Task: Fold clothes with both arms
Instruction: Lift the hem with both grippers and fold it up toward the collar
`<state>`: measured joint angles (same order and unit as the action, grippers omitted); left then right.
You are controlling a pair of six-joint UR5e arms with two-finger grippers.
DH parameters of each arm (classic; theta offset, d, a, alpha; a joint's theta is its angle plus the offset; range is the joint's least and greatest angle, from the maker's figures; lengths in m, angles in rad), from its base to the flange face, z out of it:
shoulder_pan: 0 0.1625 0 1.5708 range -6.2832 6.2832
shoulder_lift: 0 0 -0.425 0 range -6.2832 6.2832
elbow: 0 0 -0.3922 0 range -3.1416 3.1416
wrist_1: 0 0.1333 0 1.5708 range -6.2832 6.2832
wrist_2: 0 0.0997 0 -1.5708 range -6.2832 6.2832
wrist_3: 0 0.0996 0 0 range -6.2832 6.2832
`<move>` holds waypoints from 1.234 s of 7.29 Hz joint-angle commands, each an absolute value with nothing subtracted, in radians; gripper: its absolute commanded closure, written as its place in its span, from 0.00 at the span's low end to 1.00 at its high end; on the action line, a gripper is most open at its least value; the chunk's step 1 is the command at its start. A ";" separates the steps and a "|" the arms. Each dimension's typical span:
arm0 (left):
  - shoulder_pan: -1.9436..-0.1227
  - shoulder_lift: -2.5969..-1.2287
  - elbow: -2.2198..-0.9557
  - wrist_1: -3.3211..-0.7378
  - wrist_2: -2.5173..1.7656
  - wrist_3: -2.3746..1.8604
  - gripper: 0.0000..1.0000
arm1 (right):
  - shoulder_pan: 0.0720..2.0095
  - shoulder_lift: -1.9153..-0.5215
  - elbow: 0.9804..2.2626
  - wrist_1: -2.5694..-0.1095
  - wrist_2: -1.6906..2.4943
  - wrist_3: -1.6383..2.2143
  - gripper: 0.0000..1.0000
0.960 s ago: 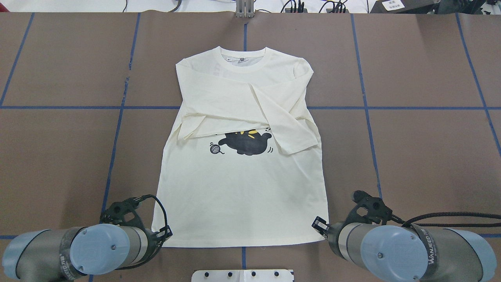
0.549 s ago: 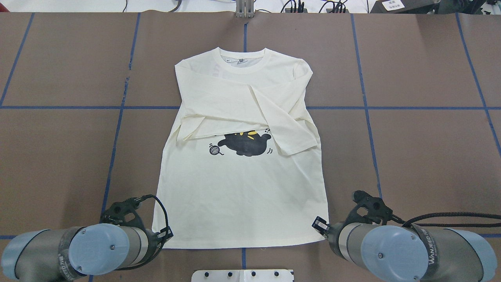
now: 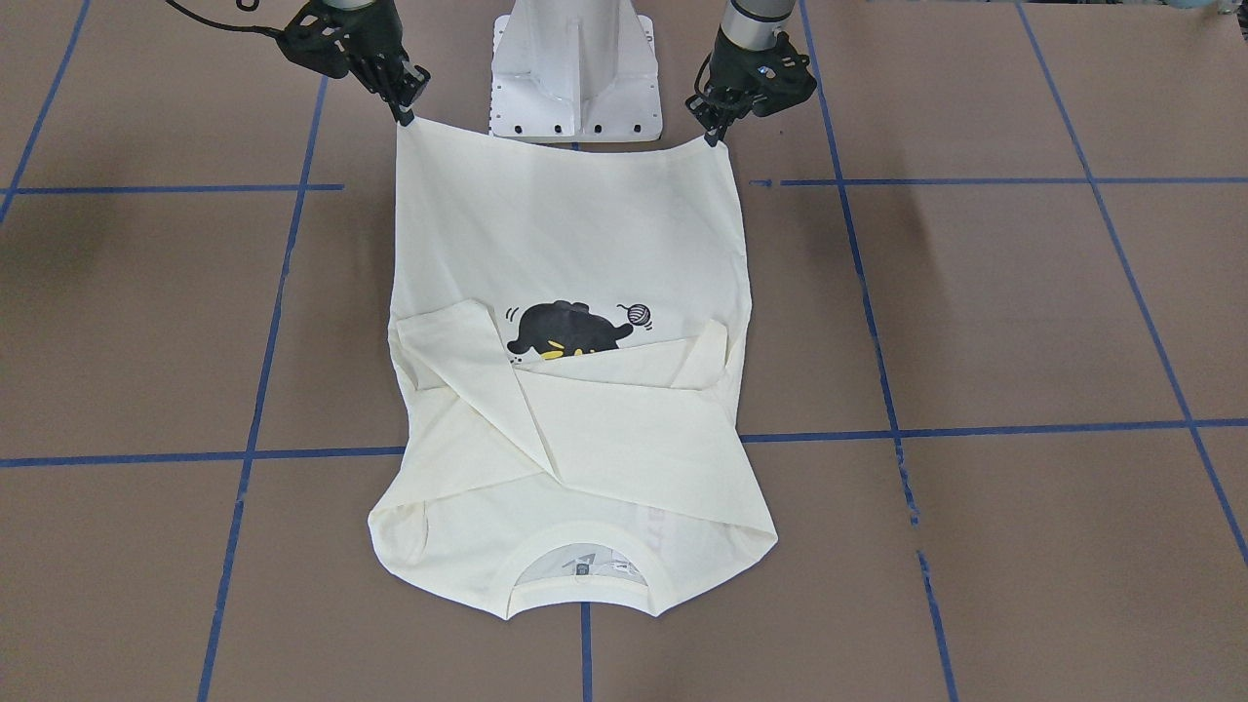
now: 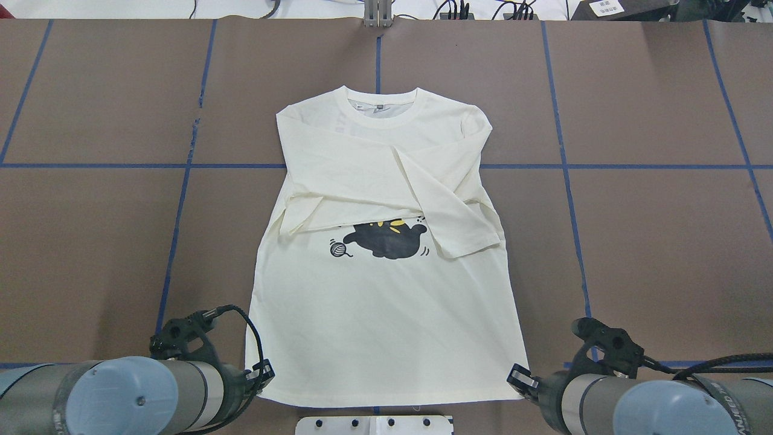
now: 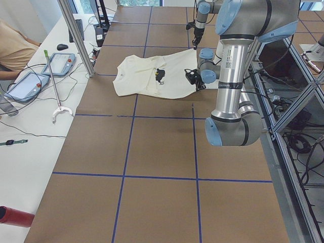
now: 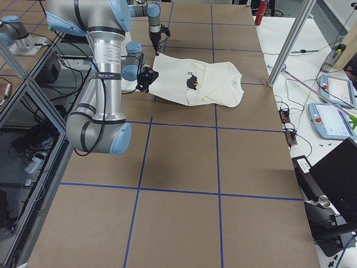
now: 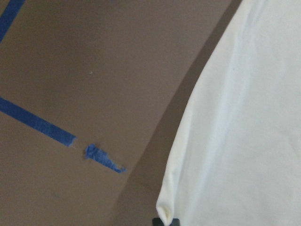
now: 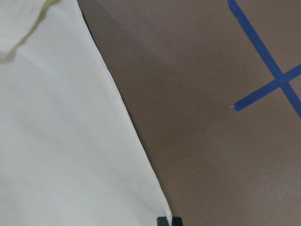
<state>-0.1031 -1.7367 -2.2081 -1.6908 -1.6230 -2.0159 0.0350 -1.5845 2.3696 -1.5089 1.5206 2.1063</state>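
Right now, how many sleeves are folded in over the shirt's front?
2, both in full view. One sleeve lies across the T-shirt's chest, cuff toward the robot's left. The other sleeve runs diagonally over it, cuff toward the robot's right.

We find the T-shirt (image 4: 386, 326) spread in the middle of the table (image 4: 664, 241), its collar (image 3: 582, 535) on the side far from the robot and its hem (image 4: 386, 399) nearest the pedestal base (image 3: 575, 68), which stands behind the hem's midpoint. Both sleeves lie folded across the chest: the upper sleeve (image 4: 435, 199) slants toward the robot's right, over the lower sleeve (image 4: 338, 205), which runs toward its left. The cat print (image 4: 386, 238) sits just robotward of them, partly tucked under. The left gripper (image 3: 719, 132) pinches the hem's left corner, the right gripper (image 3: 405, 107) the right corner
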 commanded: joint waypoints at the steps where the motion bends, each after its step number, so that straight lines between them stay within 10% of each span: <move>1: -0.097 -1.743 -2.331 -1.652 -1.620 -2.031 1.00 | 0.073 -1.629 2.445 -1.514 1.525 2.099 1.00; 4: -0.349 -1.907 -2.208 -1.652 -1.621 -1.766 1.00 | 0.356 -1.527 2.363 -1.514 1.653 1.883 1.00; 9: -0.682 -2.042 -1.708 -1.976 -1.674 -1.465 1.00 | 0.773 -1.074 1.761 -1.511 1.878 1.495 1.00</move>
